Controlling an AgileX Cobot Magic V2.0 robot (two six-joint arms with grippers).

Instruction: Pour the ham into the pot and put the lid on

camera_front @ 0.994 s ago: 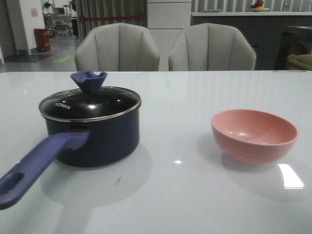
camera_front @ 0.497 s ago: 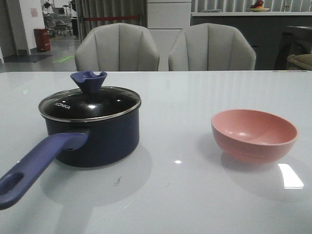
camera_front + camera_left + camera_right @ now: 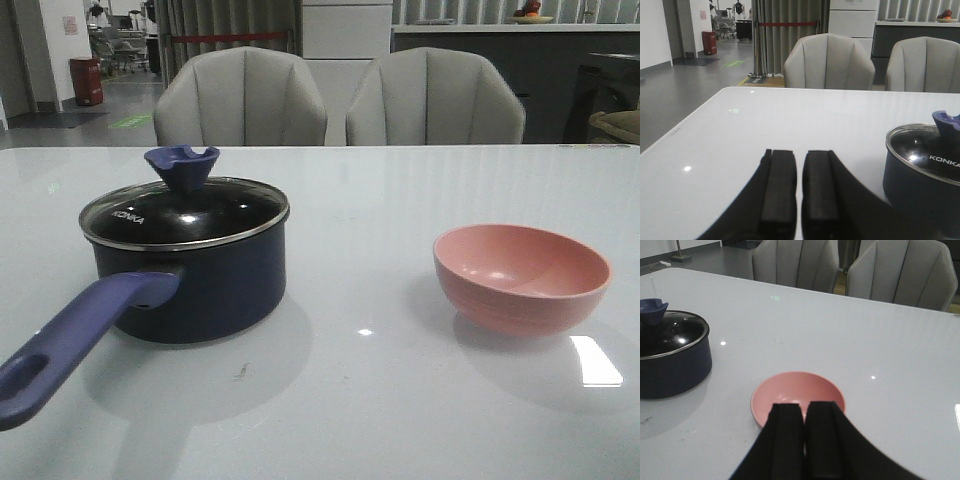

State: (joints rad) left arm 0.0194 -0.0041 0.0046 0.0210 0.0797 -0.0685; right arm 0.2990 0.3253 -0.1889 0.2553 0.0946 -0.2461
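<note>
1. Nothing has moved since the earlier frames; pot, lid and bowl sit as before.
2. Front view: the pot (image 3: 195, 280) stands on the tabletop (image 3: 380, 400) at the left, its handle (image 3: 75, 335) reaching toward the camera. The lid (image 3: 185, 212) sits on it, covering it. The pink bowl (image 3: 521, 277) rests well apart at the right. No ham shows; neither claw appears here.
3. Left wrist view: the left claw (image 3: 799, 200) is closed and holds nothing, its fingers nearly touching above bare tabletop, with the lidded pot off to one side.
4. Right wrist view: the right claw (image 3: 804, 440) is closed and empty, near the bowl's rim; the visible inside of the bowl looks bare.
</note>
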